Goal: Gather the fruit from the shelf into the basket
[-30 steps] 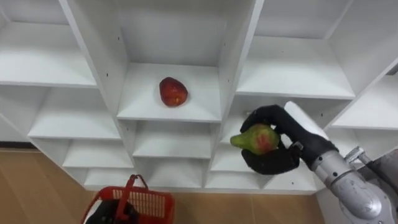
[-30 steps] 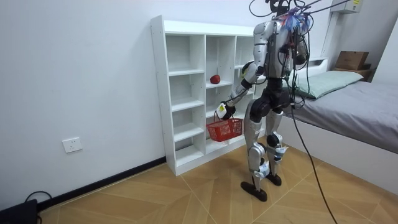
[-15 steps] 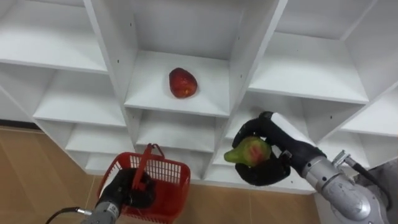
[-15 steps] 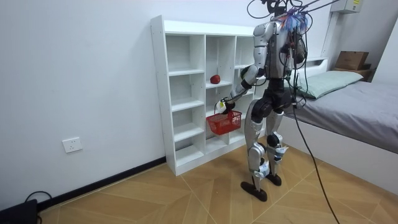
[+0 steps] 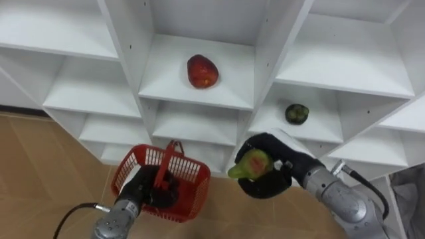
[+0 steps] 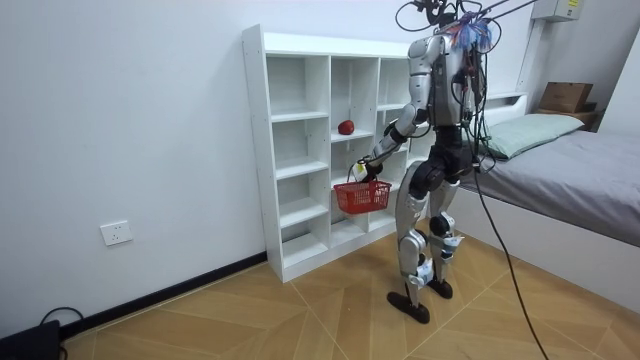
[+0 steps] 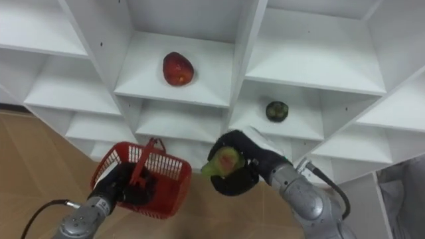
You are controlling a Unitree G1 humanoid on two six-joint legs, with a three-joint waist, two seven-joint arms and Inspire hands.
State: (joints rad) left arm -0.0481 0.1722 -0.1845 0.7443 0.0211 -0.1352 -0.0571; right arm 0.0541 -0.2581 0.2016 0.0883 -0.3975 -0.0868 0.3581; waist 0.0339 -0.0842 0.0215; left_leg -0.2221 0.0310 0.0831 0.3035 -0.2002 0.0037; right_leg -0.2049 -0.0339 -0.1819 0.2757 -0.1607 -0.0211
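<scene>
Left eye view, right hand [image 5: 271, 186] curled round green-red pear [image 5: 247, 164] just beside red basket [image 5: 196, 189], left hand [image 5: 141, 191] clenched on basket handle, red fruit [image 5: 202, 72] on white closet [image 5: 126, 40] shelf, dark green fruit [image 5: 297, 113] in right compartment, room view, robot standing at closet, bed [image 6: 580, 170] at the room view's right

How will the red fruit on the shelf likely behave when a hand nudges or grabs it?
The red fruit is rounded and lies loose on the flat shelf, so a nudge would probably roll it. Its skin looks smooth, so it may slip in a loose grip. Plump and undented, it is likely firm.
</scene>
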